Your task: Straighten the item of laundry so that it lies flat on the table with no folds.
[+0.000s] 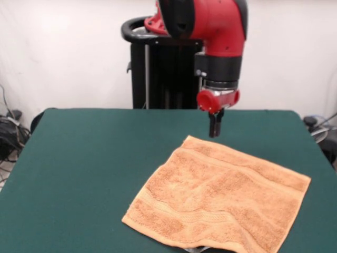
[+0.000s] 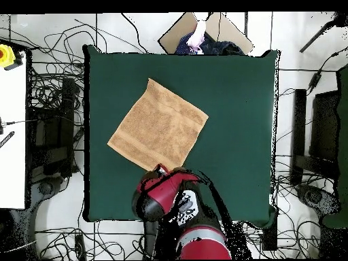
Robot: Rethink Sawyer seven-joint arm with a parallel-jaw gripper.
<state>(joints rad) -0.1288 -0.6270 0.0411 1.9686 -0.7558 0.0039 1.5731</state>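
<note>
Towel (image 1: 221, 197) flat, gripper (image 1: 215, 132) above far corner

A plain white wall (image 1: 68, 47) fills the background of the front view, evenly lit, with a tangle of dark cables (image 1: 9, 129) low at its left side. From overhead, the floor (image 2: 54, 217) is pale with dark seam lines and strewn with black cables (image 2: 51, 92) on every side. A white bench (image 2: 12, 129) runs along the left edge, dark equipment (image 2: 325, 129) stands at the right, and what may be a cardboard box (image 2: 182, 30) sits at the top.
</note>
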